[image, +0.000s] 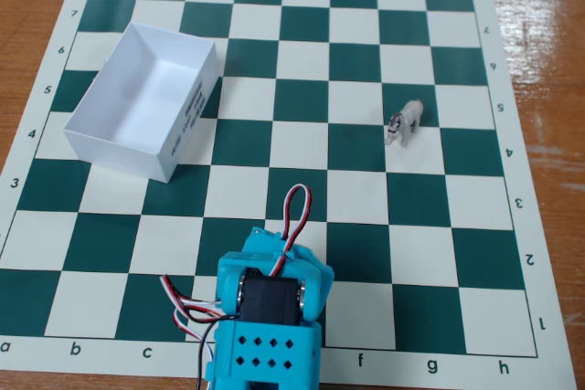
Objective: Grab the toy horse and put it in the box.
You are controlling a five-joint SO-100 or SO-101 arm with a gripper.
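In the fixed view, only the turquoise arm (267, 317) is seen at the bottom edge, with red, white and black wires looping from it; the end effector itself is hidden beneath this housing, so whether it is released or clenched cannot be told. The toy horse (405, 122) is seen standing on the chessboard mat (366, 226), well apart to the upper right. The box (146, 102) is placed at the upper left. The mat is laid on the wooden table (548, 43).

Bare chessboard (302, 125) around toy horse (404, 122)
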